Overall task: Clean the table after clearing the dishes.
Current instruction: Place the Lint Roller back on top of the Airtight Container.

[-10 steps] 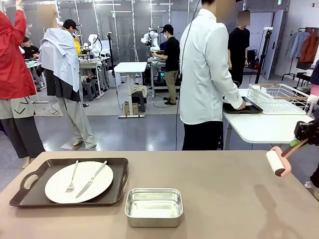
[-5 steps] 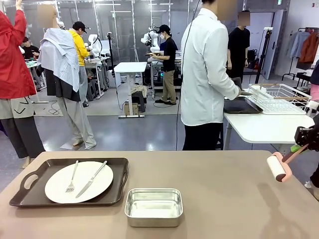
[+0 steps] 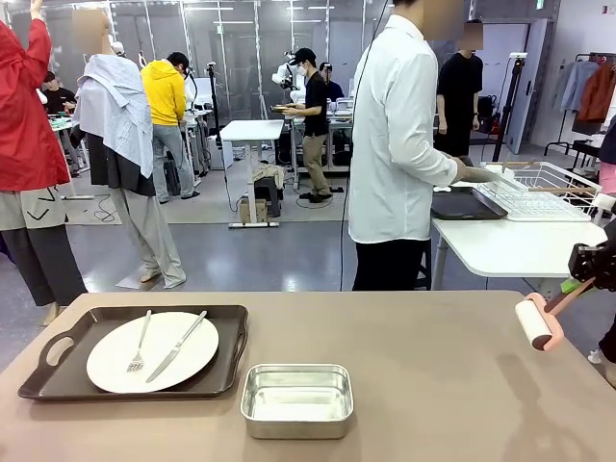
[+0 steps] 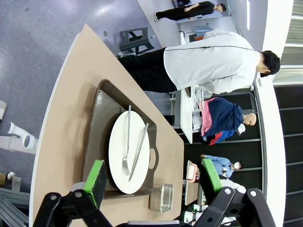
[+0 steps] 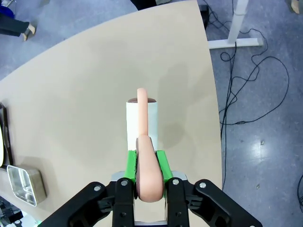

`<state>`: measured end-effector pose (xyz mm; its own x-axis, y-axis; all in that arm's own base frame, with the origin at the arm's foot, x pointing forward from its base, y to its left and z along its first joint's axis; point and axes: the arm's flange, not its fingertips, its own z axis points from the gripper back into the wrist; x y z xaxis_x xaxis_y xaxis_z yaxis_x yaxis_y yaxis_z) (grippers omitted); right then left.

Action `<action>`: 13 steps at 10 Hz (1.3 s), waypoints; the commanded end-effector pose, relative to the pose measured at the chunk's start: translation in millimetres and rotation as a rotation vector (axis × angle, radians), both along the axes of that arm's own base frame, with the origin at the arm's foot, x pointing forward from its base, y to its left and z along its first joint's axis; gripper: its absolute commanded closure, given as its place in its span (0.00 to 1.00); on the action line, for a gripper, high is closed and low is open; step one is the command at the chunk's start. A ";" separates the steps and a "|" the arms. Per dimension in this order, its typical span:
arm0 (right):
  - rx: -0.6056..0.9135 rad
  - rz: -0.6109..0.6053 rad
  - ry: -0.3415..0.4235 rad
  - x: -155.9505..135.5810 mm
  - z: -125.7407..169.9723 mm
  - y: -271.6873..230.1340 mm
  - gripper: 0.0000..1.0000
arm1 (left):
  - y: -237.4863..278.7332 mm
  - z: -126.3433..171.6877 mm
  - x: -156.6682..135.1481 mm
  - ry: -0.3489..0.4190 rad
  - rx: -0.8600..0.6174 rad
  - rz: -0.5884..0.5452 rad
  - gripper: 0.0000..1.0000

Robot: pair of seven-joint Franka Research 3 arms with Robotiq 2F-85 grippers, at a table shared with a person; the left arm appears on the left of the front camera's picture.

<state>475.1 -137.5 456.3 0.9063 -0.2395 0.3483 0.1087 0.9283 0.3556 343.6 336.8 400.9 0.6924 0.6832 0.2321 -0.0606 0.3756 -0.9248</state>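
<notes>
Front view, reading from my left: a dark brown tray (image 3: 233, 337) sits at the left far corner of the table (image 3: 423, 385), its long side running along the far edge. It carries a white plate (image 3: 108, 366) with a fork (image 3: 141, 343) and knife (image 3: 177, 346) lying on it. Just right of the tray, apart from it, stands an empty steel pan (image 3: 296, 370). Beyond that the tabletop is bare to its right end, where my right gripper (image 3: 579, 279) hangs a pink lint roller (image 3: 535, 325) over the tabletop. Going by its shadow, I judge it is clear of the surface.

Through the left wrist camera, my left gripper (image 4: 154, 178) is spread wide and looks down on that tray, so the left arm is plainly the nearer one for it. Through the right wrist camera, the jaws are pressed tight on the roller's handle, which runs straight out along the fingers. The surface to wipe lies leftward and below the roller. I judge rolling should wait until the tray is gone.
</notes>
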 end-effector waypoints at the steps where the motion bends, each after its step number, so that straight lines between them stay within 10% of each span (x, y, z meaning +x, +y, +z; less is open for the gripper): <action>1: 0.005 0.005 -0.015 0.4 2.2 0.8 0.79 | 0.9 0.4 -3.0 -0.007 -0.007 -0.002 0.00; 7: 0.000 0.001 0.000 0.1 0.1 0.2 0.79 | 0.9 0.4 -3.0 -0.007 -0.007 -0.002 0.00; 10: -0.124 0.446 -0.179 40.6 77.6 120.4 0.79 | 0.9 0.4 -3.0 -0.007 -0.007 -0.002 0.00; 13: -0.155 0.948 -0.315 19.6 116.8 263.0 0.79 | 0.9 0.4 -3.0 -0.007 -0.007 -0.002 0.00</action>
<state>492.7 124.6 584.9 0.6784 0.4909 0.5466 -0.6484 0.7499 0.1313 343.1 337.2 400.9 0.6916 0.6841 0.2320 -0.0611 0.3754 -0.9248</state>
